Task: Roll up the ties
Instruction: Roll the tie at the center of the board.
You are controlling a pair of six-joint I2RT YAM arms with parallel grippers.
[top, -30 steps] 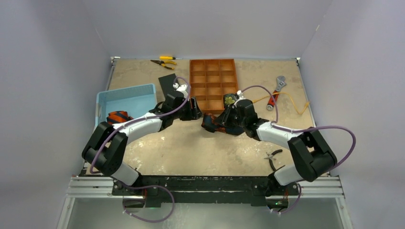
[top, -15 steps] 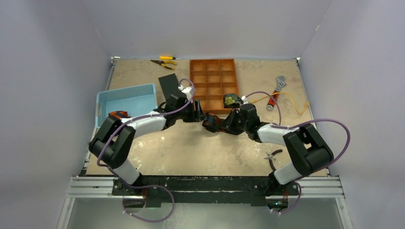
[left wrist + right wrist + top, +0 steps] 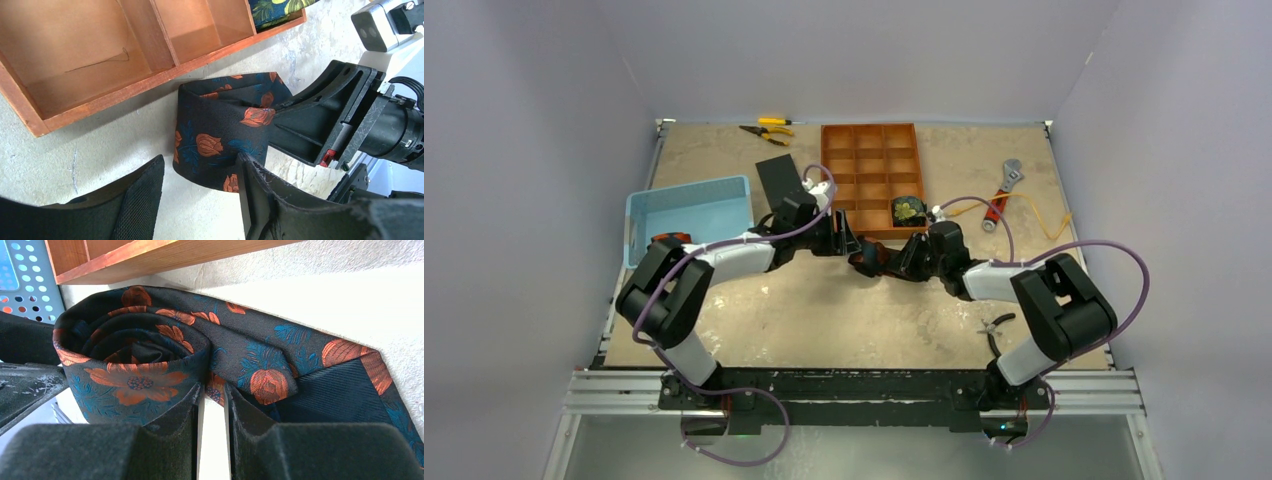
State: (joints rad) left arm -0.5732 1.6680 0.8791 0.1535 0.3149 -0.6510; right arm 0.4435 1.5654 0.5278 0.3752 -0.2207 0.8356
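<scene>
A dark tie [image 3: 869, 262] with orange flowers and blue leaves lies partly rolled on the table, just in front of the orange tray [image 3: 871, 175]. In the right wrist view its roll [image 3: 140, 360] sits to the left and a loose tail runs off to the right. My right gripper [image 3: 212, 387] is shut on a fold of this tie at the base of the roll. In the top view the right gripper [image 3: 902, 262] sits on the tie's right. The left gripper [image 3: 200, 162] stands open around the roll's [image 3: 220, 135] near edge. A green-gold rolled tie [image 3: 908, 210] rests in a tray compartment.
A blue basket [image 3: 689, 205] stands at the left, with another rolled tie [image 3: 669, 240] at its near corner. A black pad [image 3: 776, 175] lies beside the tray. Yellow pliers [image 3: 767, 128], a wrench [image 3: 1004, 185], a yellow cord [image 3: 1039, 215] and small pliers [image 3: 996, 325] lie around.
My left gripper has moved right, up to the tie roll. The right arm has moved lower and slightly right, holding the tie.
</scene>
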